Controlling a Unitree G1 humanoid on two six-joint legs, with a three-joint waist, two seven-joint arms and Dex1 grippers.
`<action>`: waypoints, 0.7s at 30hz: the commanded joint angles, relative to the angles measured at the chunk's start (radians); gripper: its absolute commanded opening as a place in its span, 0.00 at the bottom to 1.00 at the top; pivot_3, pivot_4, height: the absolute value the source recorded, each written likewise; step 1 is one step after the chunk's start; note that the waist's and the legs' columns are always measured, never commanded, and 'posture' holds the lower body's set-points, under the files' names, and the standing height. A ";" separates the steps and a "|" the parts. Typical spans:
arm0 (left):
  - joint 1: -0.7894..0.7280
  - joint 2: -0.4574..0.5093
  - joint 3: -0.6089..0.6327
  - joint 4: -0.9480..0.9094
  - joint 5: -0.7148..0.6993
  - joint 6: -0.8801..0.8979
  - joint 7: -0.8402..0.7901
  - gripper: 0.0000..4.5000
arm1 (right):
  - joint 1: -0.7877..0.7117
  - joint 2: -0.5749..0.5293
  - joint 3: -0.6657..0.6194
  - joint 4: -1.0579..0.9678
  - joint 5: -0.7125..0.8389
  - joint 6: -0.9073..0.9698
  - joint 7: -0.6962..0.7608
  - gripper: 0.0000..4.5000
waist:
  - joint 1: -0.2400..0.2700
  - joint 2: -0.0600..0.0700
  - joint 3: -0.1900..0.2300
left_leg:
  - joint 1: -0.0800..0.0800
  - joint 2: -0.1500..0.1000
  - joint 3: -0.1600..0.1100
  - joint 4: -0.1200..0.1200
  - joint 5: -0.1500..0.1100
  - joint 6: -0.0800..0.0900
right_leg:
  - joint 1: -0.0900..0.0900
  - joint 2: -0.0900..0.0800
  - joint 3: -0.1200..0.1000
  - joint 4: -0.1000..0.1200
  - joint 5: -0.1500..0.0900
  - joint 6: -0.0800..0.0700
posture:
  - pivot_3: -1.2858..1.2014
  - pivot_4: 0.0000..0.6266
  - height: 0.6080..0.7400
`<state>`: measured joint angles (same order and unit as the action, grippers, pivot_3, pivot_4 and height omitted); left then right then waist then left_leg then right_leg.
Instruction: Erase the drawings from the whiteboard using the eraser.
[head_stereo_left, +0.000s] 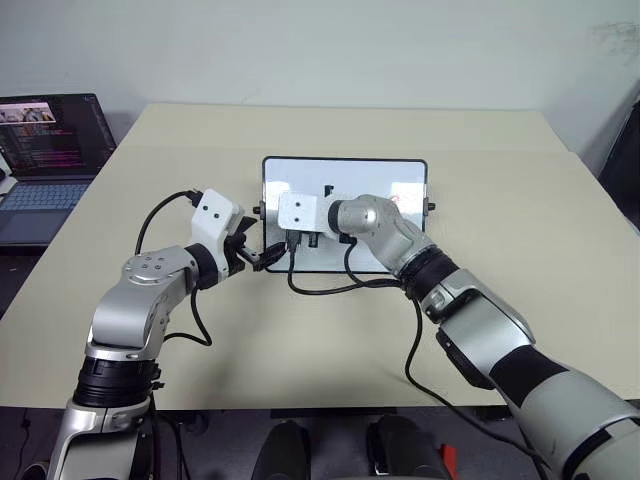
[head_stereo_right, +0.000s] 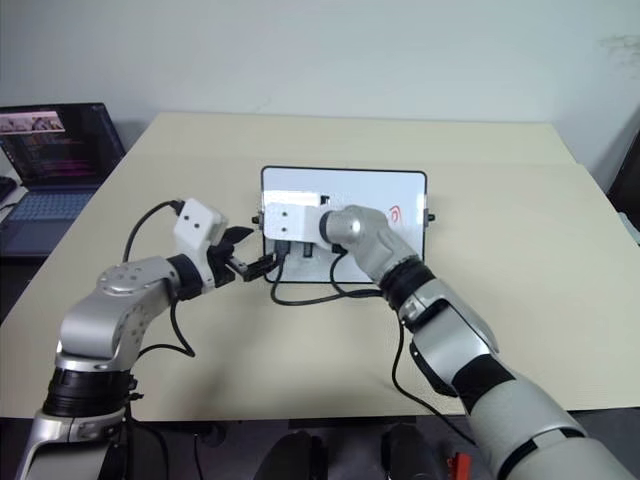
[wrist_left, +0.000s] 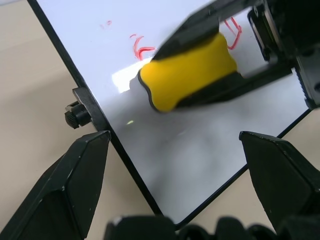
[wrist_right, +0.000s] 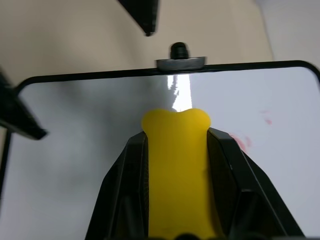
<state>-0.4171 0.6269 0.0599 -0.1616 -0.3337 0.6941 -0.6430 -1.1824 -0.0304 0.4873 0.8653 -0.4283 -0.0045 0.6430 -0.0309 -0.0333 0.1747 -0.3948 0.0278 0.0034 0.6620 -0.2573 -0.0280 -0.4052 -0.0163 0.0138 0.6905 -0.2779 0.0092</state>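
Note:
The whiteboard (head_stereo_left: 350, 176) stands tilted up at the table's middle, black-framed, with a side knob (wrist_left: 75, 116). Red drawings (wrist_left: 138, 46) show on it, another (wrist_left: 233, 29) behind the eraser and one (head_stereo_right: 398, 213) near the board's right end. My right gripper (wrist_right: 176, 135) is shut on the yellow eraser (wrist_left: 187, 72), whose dark underside rests against the board near its left part. My left gripper (wrist_left: 175, 165) is open at the board's lower left corner, one finger (wrist_left: 75, 180) outside the frame, the other finger's tip over the board's face.
An open laptop (head_stereo_left: 50, 150) sits at the table's far left edge. Black cables (head_stereo_left: 330, 288) loop on the beige table (head_stereo_left: 520, 280) in front of the board. A wall stands behind the table.

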 joint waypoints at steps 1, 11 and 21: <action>-0.020 0.002 0.004 -0.049 -0.002 -0.014 0.001 1.00 | 0.002 -0.017 -0.025 0.027 -0.007 0.033 -0.063 0.28 | 0.000 0.000 0.000 | 0.000 0.000 0.000 0.000 0.000 0.000 | 0.000 0.000 0.000 0.000 0.000 0.000 | 0.52 0.24 1.00; -0.016 0.002 0.004 -0.058 -0.003 -0.012 0.003 1.00 | -0.047 -0.009 -0.052 0.096 -0.003 0.011 -0.144 0.28 | -0.001 0.000 0.000 | -0.001 0.000 0.000 -0.001 0.001 -0.001 | 0.000 0.000 0.000 -0.001 0.000 0.000 | 0.52 0.24 1.00; -0.013 0.001 0.005 -0.060 -0.003 -0.012 0.004 1.00 | 0.002 -0.033 0.003 0.038 -0.037 0.030 -0.042 0.28 | -0.001 0.000 0.000 | 0.001 0.000 0.000 0.000 0.001 0.000 | 0.001 0.000 0.000 0.000 0.000 0.000 | 0.52 0.24 1.00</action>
<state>-0.4171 0.6267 0.0547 -0.1857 -0.3338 0.6937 -0.6419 -1.1850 -0.0361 0.4920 0.8704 -0.4325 -0.0069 0.6338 -0.0315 -0.0333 0.1747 -0.3937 0.0279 0.0033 0.6616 -0.2564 -0.0284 -0.4046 -0.0160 0.0139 0.6910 -0.2779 0.0090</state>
